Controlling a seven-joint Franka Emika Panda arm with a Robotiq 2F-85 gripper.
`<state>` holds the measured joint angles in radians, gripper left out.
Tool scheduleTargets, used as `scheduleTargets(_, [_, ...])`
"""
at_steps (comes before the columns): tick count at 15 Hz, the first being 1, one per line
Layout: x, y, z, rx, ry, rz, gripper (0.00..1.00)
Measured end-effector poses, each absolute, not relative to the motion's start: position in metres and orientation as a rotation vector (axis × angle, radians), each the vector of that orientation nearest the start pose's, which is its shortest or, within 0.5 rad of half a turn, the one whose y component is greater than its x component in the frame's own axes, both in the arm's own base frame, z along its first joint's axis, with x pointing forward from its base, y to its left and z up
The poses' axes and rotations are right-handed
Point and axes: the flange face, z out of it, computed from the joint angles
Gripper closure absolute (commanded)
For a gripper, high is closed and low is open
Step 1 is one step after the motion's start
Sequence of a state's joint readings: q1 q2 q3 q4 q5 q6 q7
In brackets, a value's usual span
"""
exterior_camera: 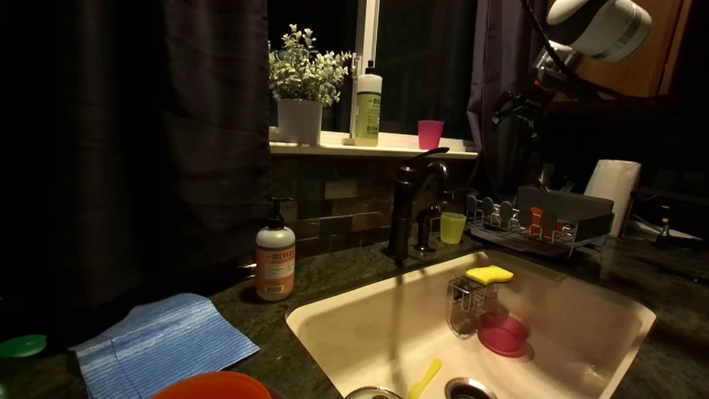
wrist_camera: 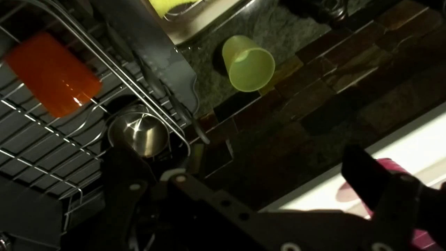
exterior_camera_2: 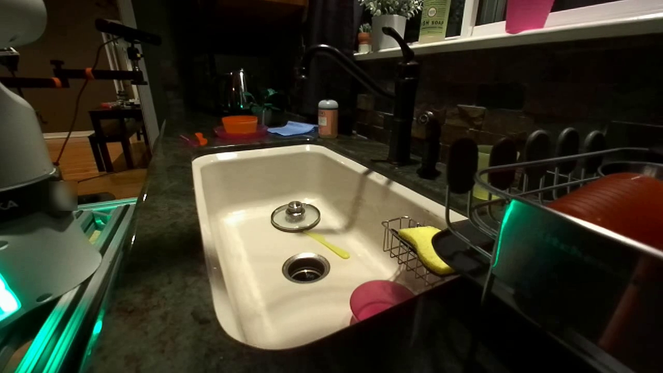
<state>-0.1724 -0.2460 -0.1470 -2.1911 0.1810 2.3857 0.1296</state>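
One orange cup (wrist_camera: 54, 75) in rack (wrist_camera: 51, 131)

We see a white sink (exterior_camera_2: 248, 274) set into a dark counter (exterior_camera_2: 150, 259). In it we find a glass lid (exterior_camera_2: 295, 220), a yellow utensil (exterior_camera_2: 329, 245) with one end at the lid's rim, and the drain (exterior_camera_2: 305, 268) near both. A dark pink dish (exterior_camera: 502, 335) lies close to the wire caddy (exterior_camera: 471, 299), where a yellow sponge (exterior_camera: 489, 275) rests. Behind the sink we have a dark faucet (exterior_camera: 402, 210) before the tile backsplash (exterior_camera: 365, 221). Farther along, a pump bottle (exterior_camera: 275, 263) stands upright beside a blue cloth (exterior_camera: 166, 338), and an orange bowl (exterior_camera_2: 240, 124) sits on a pink plate (exterior_camera_2: 222, 133). On the window sill (exterior_camera: 338, 149) we notice a potted plant (exterior_camera: 302, 83) and a dish soap bottle (exterior_camera: 368, 111), with dark curtains (exterior_camera: 216, 111) hanging alongside.
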Motion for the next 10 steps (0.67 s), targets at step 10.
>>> scheduleTargets(10, [0.500,-0.152,0.418,-2.801,0.883,-0.710,0.00])
